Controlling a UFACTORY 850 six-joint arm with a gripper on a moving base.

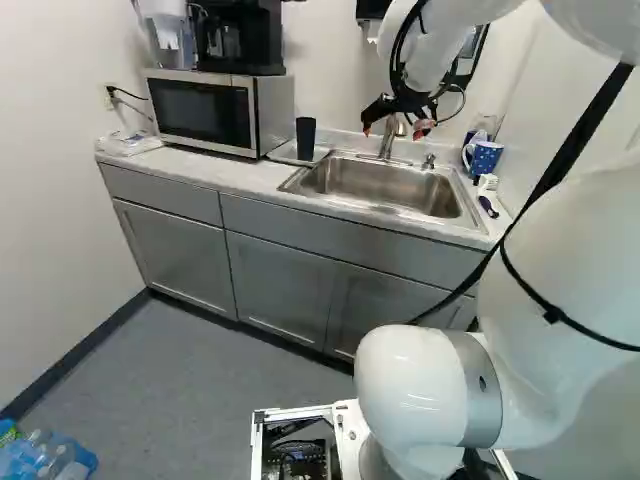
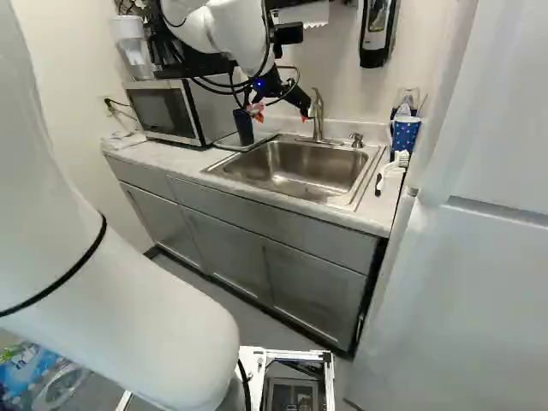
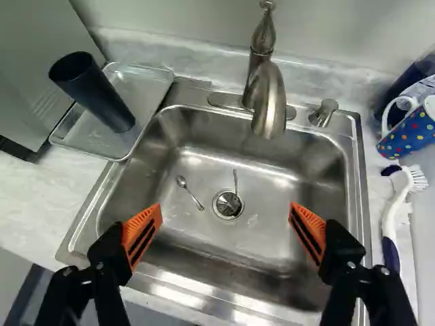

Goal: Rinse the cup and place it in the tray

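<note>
Tumbler in the upper middle of the left base view, standing upright in the metal tray beside the sink, just where a rinsed cup can drip. Placing looks done, though nothing proves the rinse! Polka-dot mug sits at the upper right of the right base view, likely not the target. And look at the gripper: spread wide, holding nothing, aimed down over the sink, the arm reaching high and forward, probably ready to retreat.
</note>
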